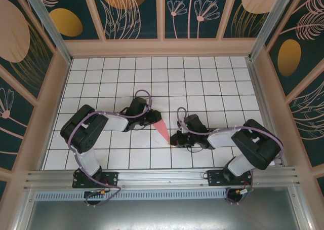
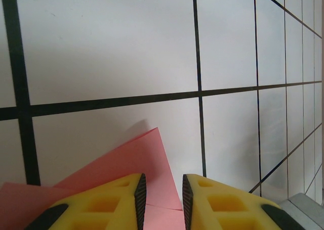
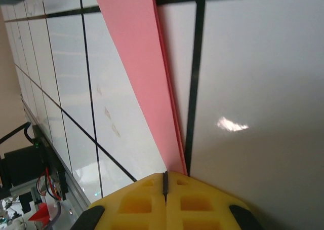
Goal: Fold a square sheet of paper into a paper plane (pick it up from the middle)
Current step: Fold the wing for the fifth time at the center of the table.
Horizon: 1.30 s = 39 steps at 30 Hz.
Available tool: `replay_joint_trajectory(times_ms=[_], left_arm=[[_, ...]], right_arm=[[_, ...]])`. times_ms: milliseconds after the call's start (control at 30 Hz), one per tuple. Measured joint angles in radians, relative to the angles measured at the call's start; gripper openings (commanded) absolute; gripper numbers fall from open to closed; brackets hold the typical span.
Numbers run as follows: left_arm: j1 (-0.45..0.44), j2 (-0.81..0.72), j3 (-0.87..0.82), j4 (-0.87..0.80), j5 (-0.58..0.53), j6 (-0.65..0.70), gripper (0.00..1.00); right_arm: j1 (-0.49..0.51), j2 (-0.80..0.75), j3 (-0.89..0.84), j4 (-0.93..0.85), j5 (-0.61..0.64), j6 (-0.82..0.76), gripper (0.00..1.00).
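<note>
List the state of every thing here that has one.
paper plane: folded into a narrow dart, lying on the table between the two pincers.
left pincer: slightly open, over the plane's wide end.
right pincer: shut, at the plane's pointed tip.

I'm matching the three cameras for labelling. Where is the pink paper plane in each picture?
Top external: the paper plane lies at centre, between the left tool and right tool.
Left wrist: bottom left, reaching behind the left tool's tips.
Right wrist: a strip from top centre down to the shut right tool.
Shared landmark: the black grid lines of the table.
</note>
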Motion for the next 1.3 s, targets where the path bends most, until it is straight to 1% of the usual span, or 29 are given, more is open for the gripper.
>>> replay_joint_trajectory(times_ms=[367,500,667,800,967,1133,1300], left_arm=[[0.000,0.000,-0.004,0.008,0.001,0.000,0.29],[0.000,0.000,-0.005,0.012,0.002,-0.003,0.29],[0.000,-0.001,-0.008,0.018,0.003,-0.003,0.30],[0.000,0.000,-0.008,0.021,0.003,-0.008,0.30],[0.000,0.002,-0.007,0.021,0.005,-0.008,0.30],[0.000,0.003,-0.009,0.031,0.005,-0.014,0.30],[0.000,0.006,-0.012,0.042,0.005,-0.016,0.30]], right_arm=[[0.000,-0.095,-0.009,-0.156,0.008,-0.013,0.00],[0.000,-0.098,0.066,-0.179,0.004,-0.018,0.00],[0.000,-0.028,0.224,-0.151,0.011,-0.024,0.00],[0.000,0.083,0.268,-0.114,0.023,-0.021,0.00],[-0.001,0.207,0.251,-0.079,0.010,-0.006,0.00],[-0.008,0.199,0.210,-0.016,-0.003,-0.004,0.00],[-0.008,0.103,0.089,0.020,-0.013,0.001,0.01]])
